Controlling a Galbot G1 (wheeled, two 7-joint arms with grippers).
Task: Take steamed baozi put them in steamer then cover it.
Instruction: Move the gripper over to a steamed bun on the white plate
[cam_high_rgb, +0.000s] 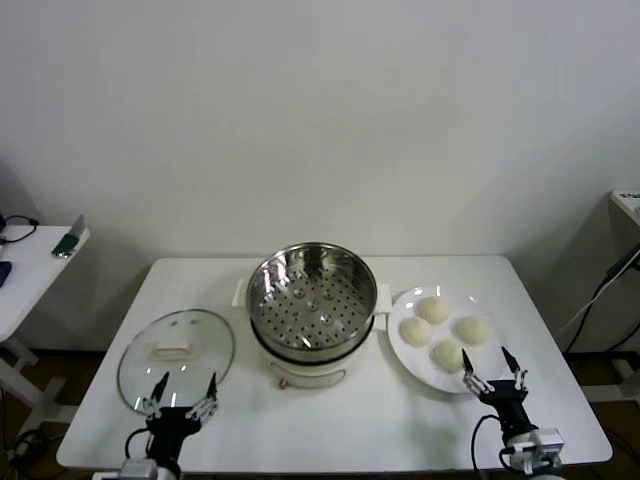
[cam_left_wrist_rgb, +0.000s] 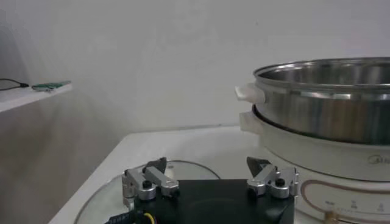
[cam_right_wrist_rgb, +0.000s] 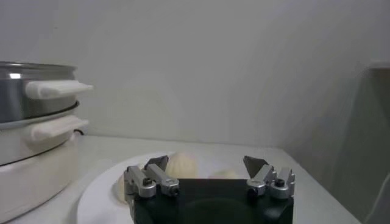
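the right end effector is spread wide and holds nothing. just in front of it sits the white plate with four baozi. the nearest bun is best to take first: come down over it and squeeze softly so it does not squash. left of the plate is the steamer, with no buns in it. the left end effector is spread too, at the near edge of the glass lid on the bench.

Steamer cropped at frame edge (right tool hiding baozi)
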